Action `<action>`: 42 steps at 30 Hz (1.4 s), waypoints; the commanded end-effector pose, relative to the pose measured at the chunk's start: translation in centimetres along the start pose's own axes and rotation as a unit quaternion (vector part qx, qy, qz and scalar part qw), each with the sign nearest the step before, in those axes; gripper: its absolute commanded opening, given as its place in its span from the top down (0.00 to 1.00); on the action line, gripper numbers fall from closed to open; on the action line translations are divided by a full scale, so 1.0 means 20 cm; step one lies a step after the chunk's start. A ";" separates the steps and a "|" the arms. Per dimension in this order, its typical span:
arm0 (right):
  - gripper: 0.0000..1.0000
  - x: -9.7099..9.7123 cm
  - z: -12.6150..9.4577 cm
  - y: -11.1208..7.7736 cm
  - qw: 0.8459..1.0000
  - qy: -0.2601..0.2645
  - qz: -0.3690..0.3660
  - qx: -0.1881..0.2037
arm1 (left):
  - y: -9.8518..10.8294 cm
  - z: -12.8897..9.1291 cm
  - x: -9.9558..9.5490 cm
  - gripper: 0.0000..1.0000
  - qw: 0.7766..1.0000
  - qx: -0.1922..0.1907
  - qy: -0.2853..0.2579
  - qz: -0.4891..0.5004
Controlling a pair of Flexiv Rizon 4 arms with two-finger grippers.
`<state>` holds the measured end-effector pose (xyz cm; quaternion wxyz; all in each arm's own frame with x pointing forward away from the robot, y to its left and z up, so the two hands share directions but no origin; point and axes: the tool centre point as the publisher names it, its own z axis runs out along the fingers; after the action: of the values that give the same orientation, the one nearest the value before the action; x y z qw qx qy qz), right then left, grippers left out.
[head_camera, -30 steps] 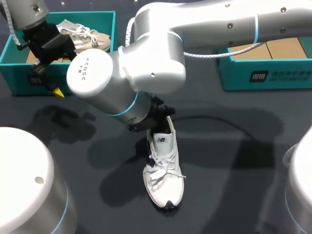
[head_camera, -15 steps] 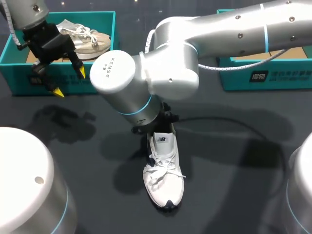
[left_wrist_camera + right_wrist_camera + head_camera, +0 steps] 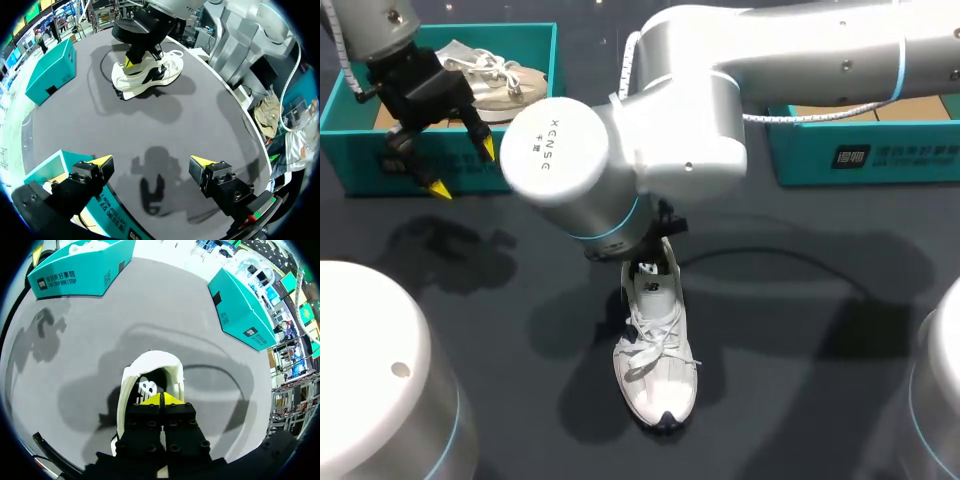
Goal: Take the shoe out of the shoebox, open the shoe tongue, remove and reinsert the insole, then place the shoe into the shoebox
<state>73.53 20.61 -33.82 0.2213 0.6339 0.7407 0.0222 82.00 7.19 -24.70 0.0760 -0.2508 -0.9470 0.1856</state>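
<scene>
A white laced shoe [image 3: 656,352] stands on the dark table, toe toward the near edge. My right gripper [image 3: 161,399] is shut, its yellow tips together inside the shoe's opening [image 3: 150,371], just behind the tongue's logo patch [image 3: 146,388]. Whether the tips pinch anything cannot be seen. In the head view my right arm's wrist [image 3: 610,160] covers the heel. My left gripper [image 3: 462,168] hangs open and empty at the front of the left teal shoebox [image 3: 360,160]. Its own view shows the open left gripper [image 3: 151,162] with the shoe [image 3: 150,75] far ahead.
A second, beige shoe [image 3: 490,75] lies in the left shoebox. Another teal shoebox [image 3: 865,155] stands at the back right. My arms' large white bases [image 3: 370,380] fill the near corners.
My right arm's wrist has turned slightly over the shoe's heel. The shoe and my left gripper have stayed where they were.
</scene>
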 end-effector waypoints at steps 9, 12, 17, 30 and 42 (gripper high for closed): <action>1.00 0.08 0.20 -0.04 0.994 0.106 0.006 0.036 | 0.00 0.00 0.00 0.00 1.000 -0.001 0.000 0.000; 1.00 0.08 0.27 -0.06 0.990 0.126 0.014 0.056 | 0.00 0.00 0.00 0.00 1.000 -0.001 0.000 0.000; 1.00 0.04 0.29 -0.09 0.986 0.141 0.033 0.080 | 0.00 0.00 0.00 0.00 1.000 -0.001 0.000 0.000; 1.00 0.08 0.22 -0.04 0.991 0.112 0.000 0.069 | 0.00 0.00 0.00 0.00 1.000 -0.001 0.000 0.000; 1.00 0.08 0.32 -0.17 0.985 0.116 0.000 0.127 | 0.00 0.00 0.00 0.00 1.000 -0.001 0.000 0.000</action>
<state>72.98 20.09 -39.56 0.0525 0.6489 0.7591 0.0038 82.00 7.19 -24.70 0.0759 -0.2508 -0.9470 0.1856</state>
